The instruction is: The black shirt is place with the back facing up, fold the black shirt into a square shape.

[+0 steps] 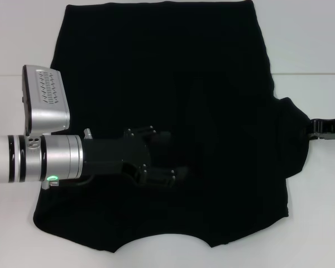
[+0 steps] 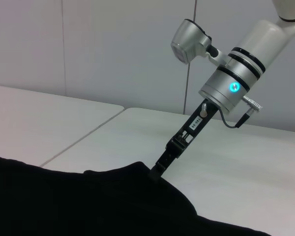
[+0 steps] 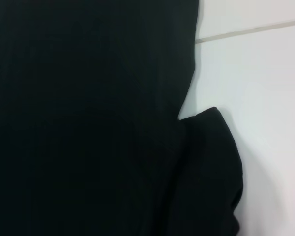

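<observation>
- The black T-shirt (image 1: 173, 100) lies flat on the white bench (image 1: 312, 44), plain side up, no lettering visible; its left side already looks folded in, since no left sleeve shows.
- The left pincer (image 1: 176, 156) hangs well above the middle of the T-shirt, with cloth on every side of it. Its dark fingers merge with the dark fabric, so I cannot tell how they stand or whether they hold anything.
- The right pincer (image 2: 156, 171) sits at the outer edge of the right sleeve (image 1: 293, 139). In the left wrist view its tip meets a small raised peak of cloth, so it appears to be still closing on the sleeve edge, though the contact is small and partly hidden.
- The bulk of the T-shirt stretches from the right pincer toward the left one, and the sleeve bunches just beside the right pincer.
- Judged step: closing on the right sleeve's edge to grip it.
- Risks: a thin pinch on a single layer could slip, dropping the sleeve short of the fold line.
- Pulling too hard could drag the whole T-shirt across the smooth bench and skew the folded left side.
- The two pincers could meet over the middle if the left one is not cleared.
</observation>
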Robot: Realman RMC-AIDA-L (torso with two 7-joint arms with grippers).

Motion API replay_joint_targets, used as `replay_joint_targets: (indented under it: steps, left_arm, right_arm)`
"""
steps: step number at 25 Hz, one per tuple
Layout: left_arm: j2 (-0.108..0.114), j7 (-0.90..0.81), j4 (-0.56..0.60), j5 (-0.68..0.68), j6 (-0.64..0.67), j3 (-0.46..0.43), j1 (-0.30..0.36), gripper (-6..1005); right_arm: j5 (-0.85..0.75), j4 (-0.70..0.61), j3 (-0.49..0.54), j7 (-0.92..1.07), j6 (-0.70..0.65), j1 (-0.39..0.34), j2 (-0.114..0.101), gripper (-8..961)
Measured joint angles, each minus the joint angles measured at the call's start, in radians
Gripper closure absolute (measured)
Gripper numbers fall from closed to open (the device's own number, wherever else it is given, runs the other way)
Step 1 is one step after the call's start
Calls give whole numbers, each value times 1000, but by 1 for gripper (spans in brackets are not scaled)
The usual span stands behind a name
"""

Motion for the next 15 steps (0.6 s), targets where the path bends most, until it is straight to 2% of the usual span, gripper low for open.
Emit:
replay_joint_targets:
  steps: [2, 13, 15]
  left_arm:
    - [0, 0, 0, -1, -6, 0, 1, 66]
    - [-5, -20, -2, -21, -14, 0, 2, 66]
    - [-6, -20, -4, -26, -9, 0, 6, 66]
  right_arm:
    - [0, 0, -1, -4, 4, -1, 1, 776]
    - [10, -7, 43, -48, 30, -39, -2, 932]
    - [11, -11, 64, -66, 30, -48, -4, 932]
